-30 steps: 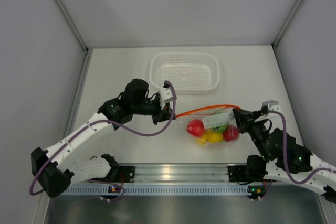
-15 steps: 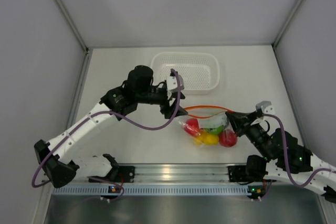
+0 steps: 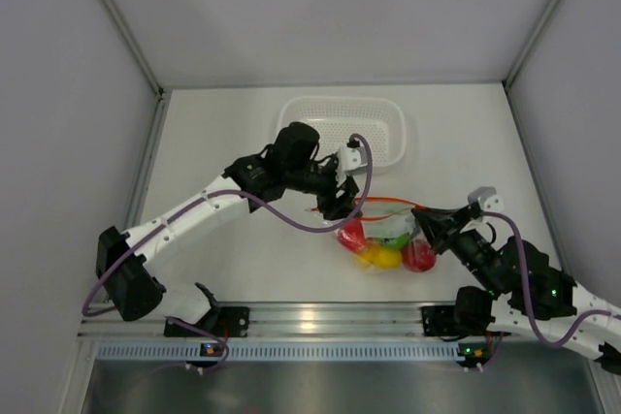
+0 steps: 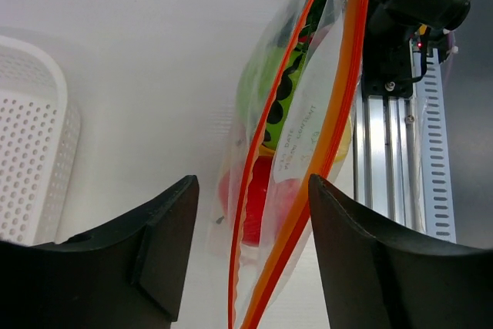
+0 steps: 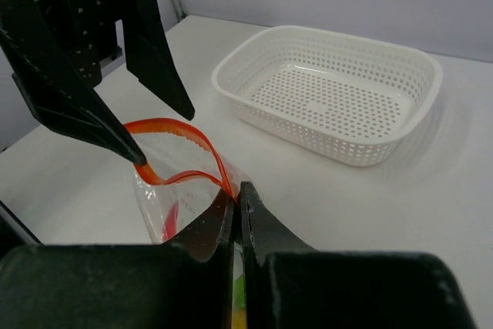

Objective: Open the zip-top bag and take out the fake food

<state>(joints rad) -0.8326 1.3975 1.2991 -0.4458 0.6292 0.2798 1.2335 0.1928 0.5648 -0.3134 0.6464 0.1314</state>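
Lower right of top view: right gripper is pinched shut on the right end of the zip-top bag, on its orange strip. Bag hangs centre-right over the table, mouth gaping, fake food inside. Left gripper is at the bag's left end, jaws apart, the strip running between them unclamped. White basket sits beyond, upper centre.

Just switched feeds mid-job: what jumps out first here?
The zip-top bag in front of the white basket, its orange-red zip strip parted into a loop above the bright fake food. The right gripper is pinched shut on one end of that strip, while the left gripper hangs open astride the mouth.
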